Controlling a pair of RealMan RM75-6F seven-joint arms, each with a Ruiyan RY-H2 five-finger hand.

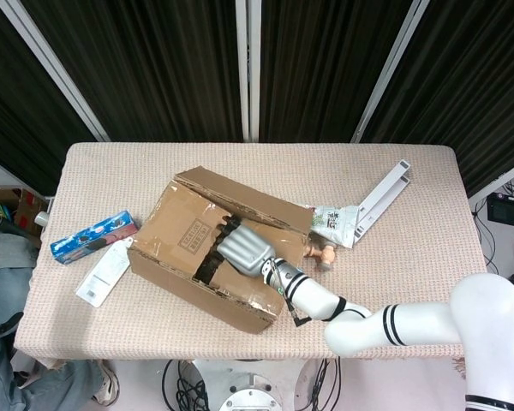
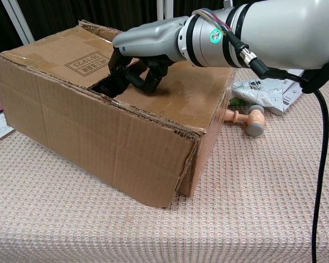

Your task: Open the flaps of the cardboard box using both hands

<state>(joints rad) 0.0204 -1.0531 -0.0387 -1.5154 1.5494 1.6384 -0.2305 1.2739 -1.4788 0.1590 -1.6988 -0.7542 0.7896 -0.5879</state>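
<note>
The cardboard box point(image 1: 184, 229) point(image 2: 93, 137) lies slanted at the table's middle left, its top flaps down, with a dark gap point(image 2: 101, 85) between them. My right hand point(image 1: 240, 248) point(image 2: 151, 41) rests on top of the box. Its dark fingers point(image 2: 145, 76) are curled down at the gap and hook the edge of the right flap point(image 2: 183, 101). That flap still lies flat. The printed left flap point(image 2: 71, 55) is untouched. My left hand shows in neither view.
A blue packet point(image 1: 92, 237) and a white pack point(image 1: 104, 272) lie left of the box. Right of it are a wooden mallet point(image 1: 319, 253) point(image 2: 247, 119), a green-white pouch point(image 1: 334, 223) point(image 2: 260, 93) and a white bracket point(image 1: 383, 199).
</note>
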